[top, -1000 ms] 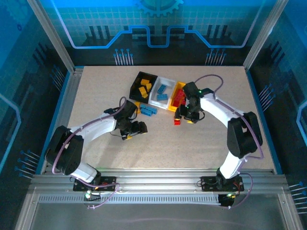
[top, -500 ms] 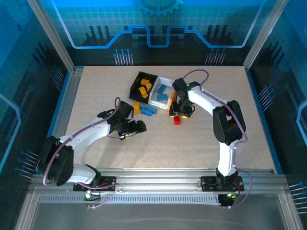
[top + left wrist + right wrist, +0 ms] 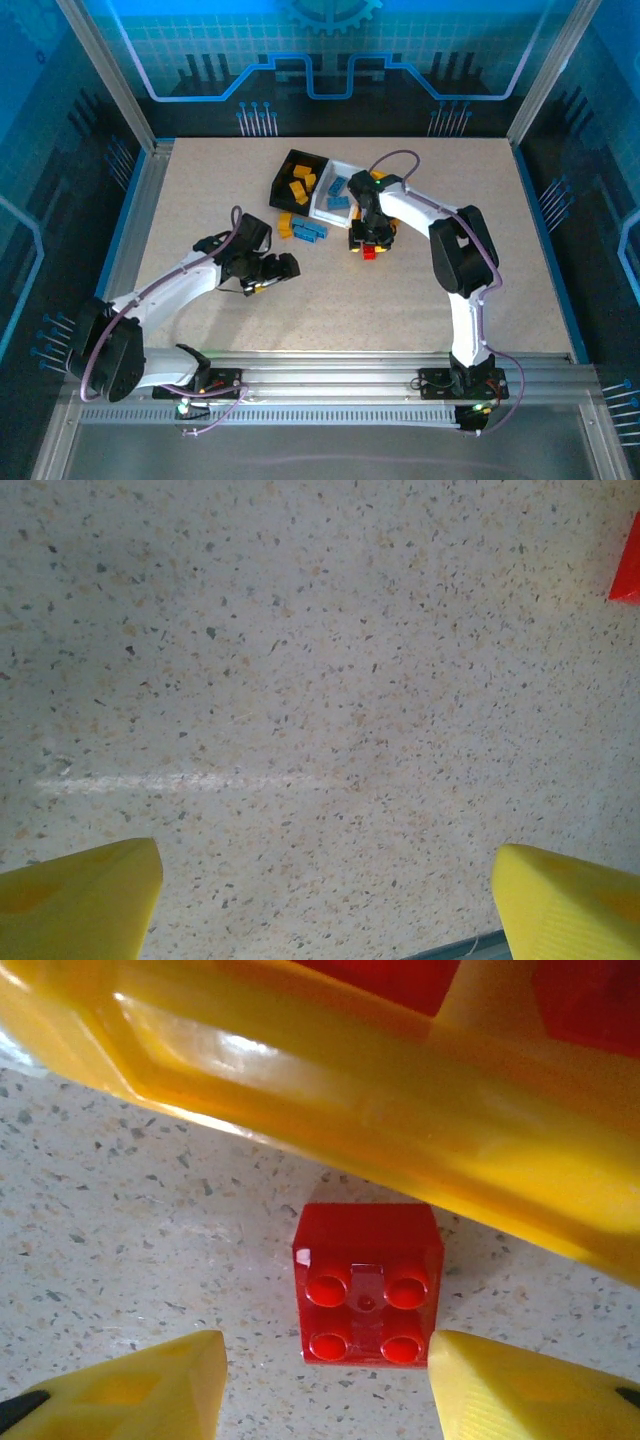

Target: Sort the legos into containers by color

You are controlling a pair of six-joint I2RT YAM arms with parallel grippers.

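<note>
In the right wrist view the right fingers [image 3: 520, 1390] stand apart on either side of a single red lego [image 3: 368, 1295], a four-stud brick lying studs-up on the speckled tabletop [image 3: 120, 1210]. The brick sits closer to the finger on the right of that view than to the other; I cannot tell whether it touches either. Just beyond the brick runs the outer wall of the yellow bin [image 3: 400, 1120], and red pieces [image 3: 390, 978] show inside it at the upper edge.

From above, the right arm [image 3: 440, 225] reaches across to the row of bins, its wrist low over that red lego beside the yellow bin. The white bin [image 3: 322, 208] next to it holds blue legos [image 3: 338, 194], and the black bin [image 3: 283, 170] at the left end holds yellow-orange legos [image 3: 298, 183]. A few loose blue legos [image 3: 310, 232] and a yellow-orange one [image 3: 285, 226] lie on the tabletop in front of the black bin.

The left fingers [image 3: 80, 895] are spread wide over bare tabletop, gripping nothing, well apart from the bins
</note>
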